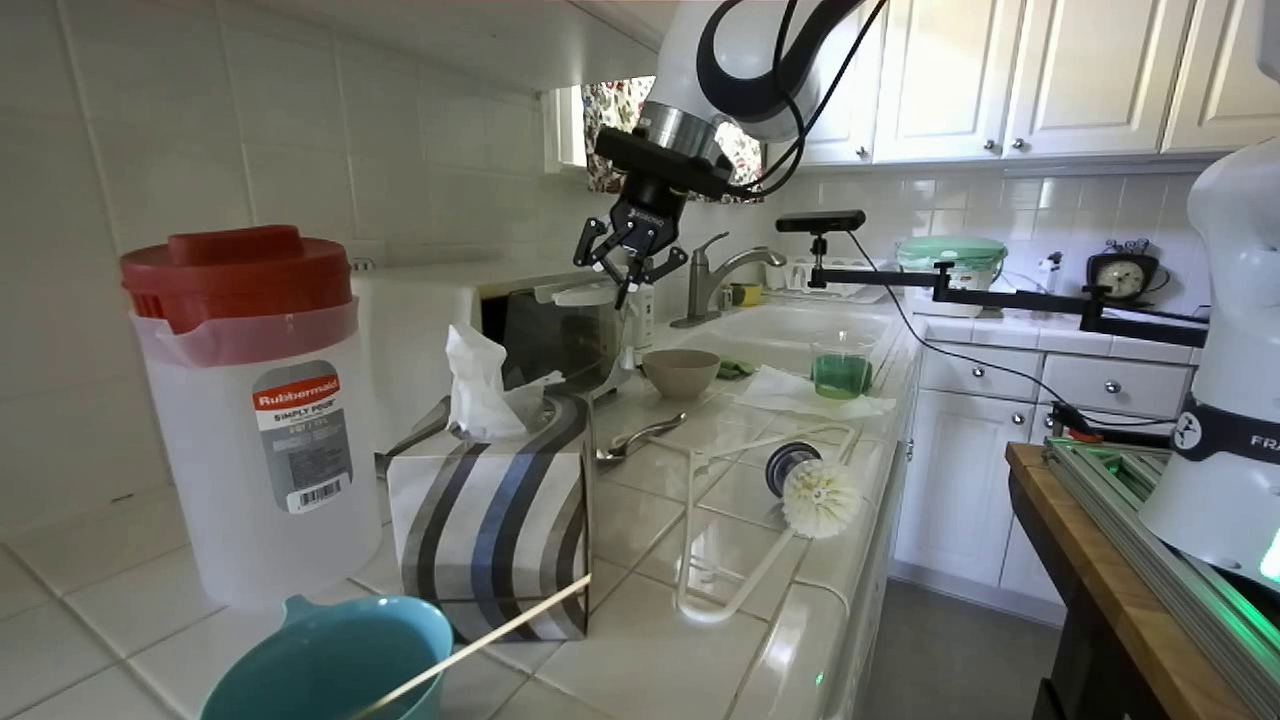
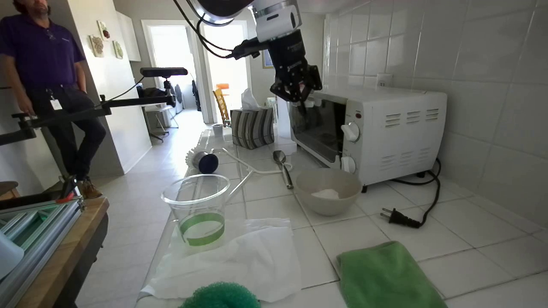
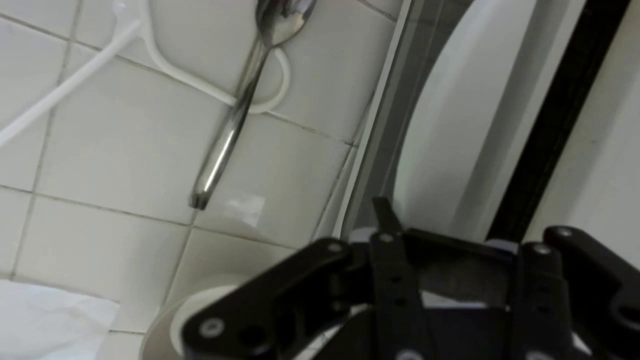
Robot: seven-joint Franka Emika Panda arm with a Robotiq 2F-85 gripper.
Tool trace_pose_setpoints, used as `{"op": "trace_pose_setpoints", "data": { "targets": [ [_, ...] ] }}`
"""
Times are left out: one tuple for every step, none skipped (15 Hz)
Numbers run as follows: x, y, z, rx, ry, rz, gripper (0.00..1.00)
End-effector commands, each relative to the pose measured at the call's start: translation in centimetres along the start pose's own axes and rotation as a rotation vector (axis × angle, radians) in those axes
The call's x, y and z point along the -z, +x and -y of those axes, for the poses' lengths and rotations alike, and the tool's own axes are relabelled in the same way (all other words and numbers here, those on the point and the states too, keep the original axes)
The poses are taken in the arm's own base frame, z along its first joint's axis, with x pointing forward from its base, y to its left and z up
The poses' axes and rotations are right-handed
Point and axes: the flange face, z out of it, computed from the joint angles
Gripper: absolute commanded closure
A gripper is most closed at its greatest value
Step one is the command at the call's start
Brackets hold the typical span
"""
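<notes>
My fingers point downward, linkages spread, yet one fingertip seems to cross the gap, so I can't tell how far apart they stand or whether they grip anything. To work cleanly, I'd square them to the oven-door handle, correct in small nudges and keep pressure off the door glass, where a tip could scrape or jam. The handle appears right at the fingertips, overlapping them in the wrist view; I can't confirm contact. Behind it stands the white toaster oven. Farther out, on the tiled surface, a metal spoon crosses a white hanger.
</notes>
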Motion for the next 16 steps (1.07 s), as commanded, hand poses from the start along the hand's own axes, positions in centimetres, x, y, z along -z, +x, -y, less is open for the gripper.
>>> {"op": "trace_pose_setpoints", "data": {
  "targets": [
    [-1.3,-0.9,0.0,0.009,-0.007,0.004,1.00],
    [-1.6,-1.3,0.0,0.012,-0.011,0.008,1.00],
    [-1.7,-1.3,0.1,0.013,-0.012,0.008,1.00],
    [-1.7,-1.4,0.1,0.014,-0.012,0.009,1.00],
    [-1.7,-1.5,0.1,0.015,-0.013,0.010,1.00],
    [-1.6,-1.6,0.1,0.017,-0.013,0.010,1.00],
    [-1.6,-1.7,0.1,0.019,-0.014,0.012,1.00],
    [-1.7,-1.9,0.2,0.023,-0.015,0.018,1.00],
    [-1.8,-2.1,0.2,0.025,-0.017,0.025,1.00],
    [-1.9,-2.4,0.2,0.025,-0.020,0.034,1.00],
    [-2.0,-2.9,0.2,0.023,-0.026,0.050,1.00],
    [-2.0,-3.4,0.2,0.022,-0.028,0.069,1.00],
    [-2.0,-4.0,0.2,0.019,-0.031,0.091,1.00],
    [-1.9,-4.5,0.2,0.011,-0.033,0.111,1.00],
    [-1.9,-5.2,0.1,0.005,-0.039,0.136,1.00],
    [-1.8,-5.8,0.2,-0.004,-0.040,0.153,1.00]
  ]
}}
